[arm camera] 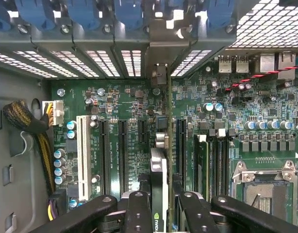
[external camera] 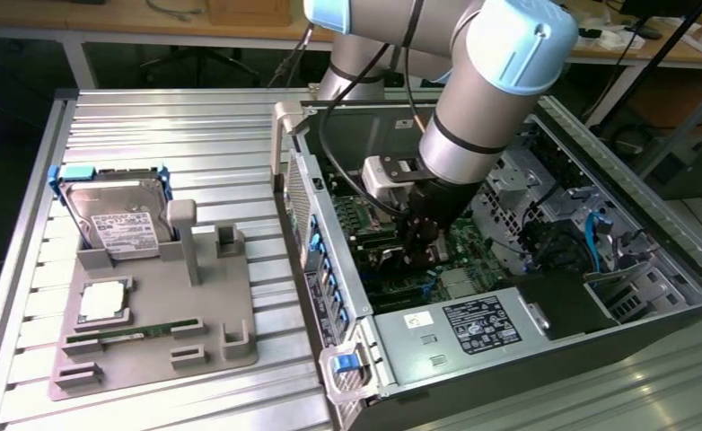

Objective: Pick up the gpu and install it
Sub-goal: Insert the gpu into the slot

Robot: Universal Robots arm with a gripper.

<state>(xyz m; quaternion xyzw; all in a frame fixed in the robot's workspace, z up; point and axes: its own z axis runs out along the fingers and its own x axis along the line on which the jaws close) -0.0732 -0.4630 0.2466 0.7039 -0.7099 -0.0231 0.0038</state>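
A: Lower centre of the wrist view, the tool [arm camera: 161,206] is gripping the gpu [arm camera: 159,191] edge-on, down in its motherboard [arm camera: 124,102] slot.

B: So we're watching the install step?

A: Looks so. It's calling for letting go of the card, now in its slot [arm camera: 180,141], with the bracket meeting the rear opening [arm camera: 161,36] farther up.

Ribbed metal table [external camera: 147,126]: grey tray [external camera: 160,346], computer case [external camera: 638,337].

Open case [external camera: 638,269]; cables [external camera: 591,238] crowd one side.
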